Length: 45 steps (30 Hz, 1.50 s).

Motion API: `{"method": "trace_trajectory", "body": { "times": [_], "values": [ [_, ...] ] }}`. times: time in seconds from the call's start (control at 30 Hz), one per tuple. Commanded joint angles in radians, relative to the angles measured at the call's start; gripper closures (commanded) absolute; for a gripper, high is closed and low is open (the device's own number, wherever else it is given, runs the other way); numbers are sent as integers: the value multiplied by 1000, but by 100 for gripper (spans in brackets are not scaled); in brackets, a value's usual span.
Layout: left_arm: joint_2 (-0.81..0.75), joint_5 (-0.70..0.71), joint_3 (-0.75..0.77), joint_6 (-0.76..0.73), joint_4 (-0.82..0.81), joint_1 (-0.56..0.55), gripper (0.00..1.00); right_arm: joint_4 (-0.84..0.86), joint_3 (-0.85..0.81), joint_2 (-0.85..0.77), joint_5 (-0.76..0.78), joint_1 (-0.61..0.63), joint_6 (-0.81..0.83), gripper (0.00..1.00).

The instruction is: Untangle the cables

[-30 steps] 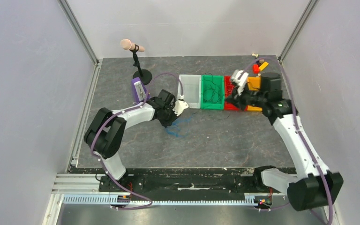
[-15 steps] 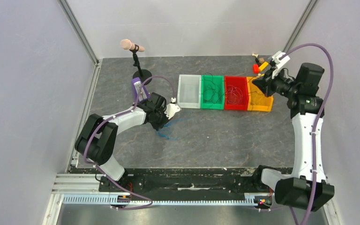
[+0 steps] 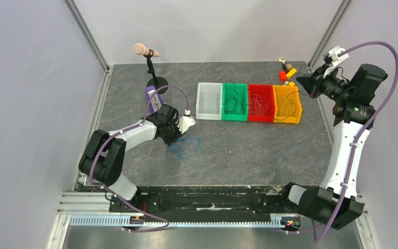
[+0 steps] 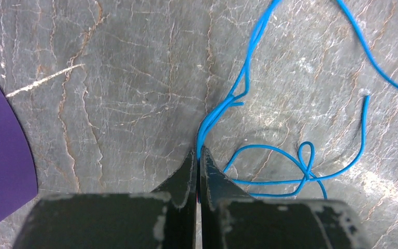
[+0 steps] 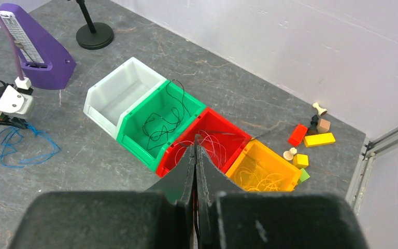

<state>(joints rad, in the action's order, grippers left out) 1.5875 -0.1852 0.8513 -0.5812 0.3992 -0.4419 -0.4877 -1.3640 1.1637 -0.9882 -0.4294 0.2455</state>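
Observation:
A blue cable (image 3: 185,148) lies looped on the grey floor; it also shows in the left wrist view (image 4: 249,72). My left gripper (image 3: 173,137) (image 4: 198,155) is low over the floor and shut on one strand of it. My right gripper (image 3: 304,82) (image 5: 195,141) is raised at the far right, above and behind the bins. It is shut on a thin black cable (image 5: 223,134) that trails from its tips. Black cables (image 5: 160,122) lie in the green bin (image 3: 235,117), red ones in the red bin (image 3: 260,119), and yellow ones (image 5: 259,181) in the yellow bin (image 3: 287,120).
An empty white bin (image 3: 209,116) stands left of the green one. A purple metronome (image 3: 154,98) and a microphone stand (image 3: 151,65) are at the back left. Small toy blocks (image 3: 286,71) lie in the back right corner. Walls close in on both sides.
My right gripper has risen from over the red bin and swung to the far right corner. My left gripper has dragged the blue cable to the left and nearer.

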Motion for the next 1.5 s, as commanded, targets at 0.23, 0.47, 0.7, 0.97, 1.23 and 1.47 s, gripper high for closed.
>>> {"method": "trace_trajectory", "body": {
  "times": [0.23,0.47,0.7,0.97,1.23,1.47],
  "values": [
    [-190,-311,154,-49,286,19,36,10,126,-50,-96,37,6,100],
    [-225,-409,187,-583,548,19,22,-7,174,-52,-81,92,27,100],
    [-145,-360,136,-689,426,0,20,-35,177,-47,-69,105,51,100],
    [-6,-158,56,-661,217,-100,19,-66,172,-39,-49,115,78,100],
    [96,-128,123,-636,278,-124,61,-68,183,-39,-47,121,80,100],
    [20,-283,293,-423,306,-123,98,-60,193,-44,-49,122,77,100]
  ]
}}
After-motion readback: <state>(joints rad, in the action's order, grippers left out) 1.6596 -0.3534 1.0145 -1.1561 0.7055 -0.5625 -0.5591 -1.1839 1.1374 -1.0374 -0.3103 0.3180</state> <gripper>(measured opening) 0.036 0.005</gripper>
